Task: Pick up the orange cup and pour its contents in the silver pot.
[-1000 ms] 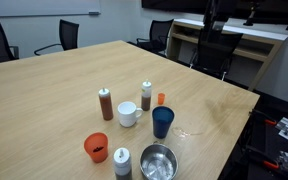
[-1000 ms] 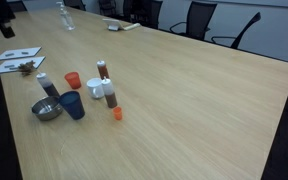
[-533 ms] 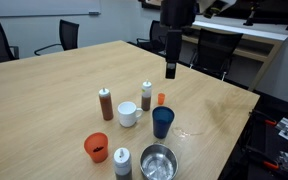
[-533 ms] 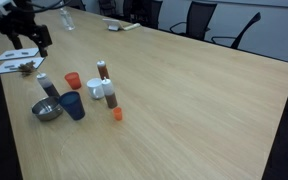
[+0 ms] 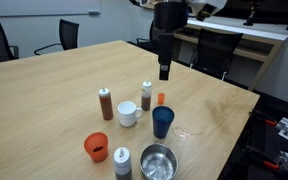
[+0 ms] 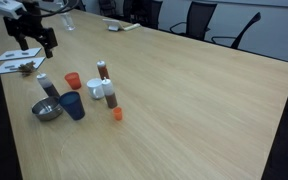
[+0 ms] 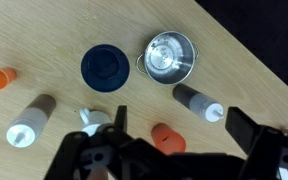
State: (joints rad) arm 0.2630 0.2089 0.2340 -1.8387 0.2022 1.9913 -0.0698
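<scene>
High above orange cup (image 7: 165,134), jaws wide apart

Evenly lit from overhead, bright and soft across the pale wood surface (image 5: 44,100). Only faint, short shadows. Sharp glints off the silver pot (image 7: 169,57). Coarse and slightly soft throughout; gripper (image 7: 174,125) dark, blurred in the wrist view.

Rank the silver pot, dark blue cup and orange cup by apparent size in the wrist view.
1-2. silver pot and dark blue cup: nearly alike, pot slightly wider; too close to rank firmly.
3. orange cup: smallest, but partly hidden.
</scene>
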